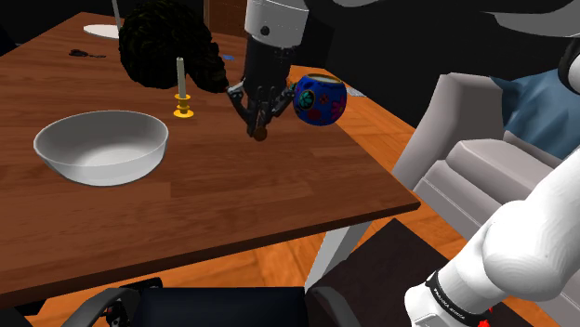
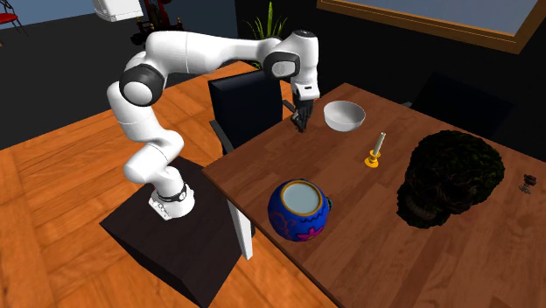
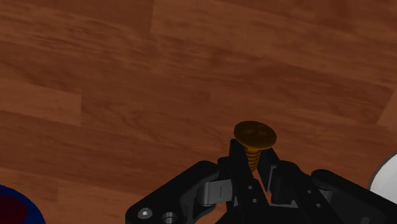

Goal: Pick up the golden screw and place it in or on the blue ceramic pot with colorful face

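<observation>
My black gripper (image 1: 257,130) is shut on the golden screw (image 3: 254,136), fingers clasping the threaded shank with the flat head pointing away from the hand toward the wooden table (image 1: 232,200). The screw (image 1: 259,137) is a small brown tip below the fingers. The blue pot (image 1: 319,99) with coloured face markings stands upright on the table just to the shoulder view's right of the gripper. In the second exterior view the pot (image 2: 300,210) sits near the table's front edge, open top up, well apart from the gripper (image 2: 302,122).
A white bowl (image 1: 102,146) rests at the shoulder view's left. A candle in a yellow holder (image 1: 183,95) stands behind the gripper, beside a large dark bushy lump (image 1: 172,42). A dark chair (image 2: 249,105) adjoins the table, and a sofa (image 1: 493,139) stands beyond its right edge.
</observation>
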Tool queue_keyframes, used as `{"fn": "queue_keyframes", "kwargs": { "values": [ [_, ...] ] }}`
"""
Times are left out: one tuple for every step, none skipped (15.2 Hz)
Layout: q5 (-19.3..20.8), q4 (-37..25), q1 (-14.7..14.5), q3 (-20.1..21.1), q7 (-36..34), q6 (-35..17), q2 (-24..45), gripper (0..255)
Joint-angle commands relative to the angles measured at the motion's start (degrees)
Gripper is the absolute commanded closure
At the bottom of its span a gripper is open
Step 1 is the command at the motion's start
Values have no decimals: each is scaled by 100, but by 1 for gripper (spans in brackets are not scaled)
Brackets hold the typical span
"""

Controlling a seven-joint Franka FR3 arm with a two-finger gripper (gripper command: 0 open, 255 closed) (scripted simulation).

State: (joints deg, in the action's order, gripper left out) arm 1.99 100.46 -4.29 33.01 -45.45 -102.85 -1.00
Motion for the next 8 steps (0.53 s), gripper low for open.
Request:
{"fn": "queue_keyframes", "kwargs": {
  "values": [
    [19, -189, -7, 9, -14, 163, 35, 255],
    [24, -275, -9, 10, -14, 242, 44, 255],
    [29, -363, -11, 12, -16, 321, 55, 255],
    [36, -453, -13, 15, -18, 401, 67, 255],
    [43, -545, -15, 17, -21, 481, 81, 255],
    [52, -639, -18, 20, -24, 562, 97, 255],
    [62, -735, -22, 24, -28, 643, 115, 255],
    [73, -833, -26, 28, -33, 725, 135, 255]
  ]
}}
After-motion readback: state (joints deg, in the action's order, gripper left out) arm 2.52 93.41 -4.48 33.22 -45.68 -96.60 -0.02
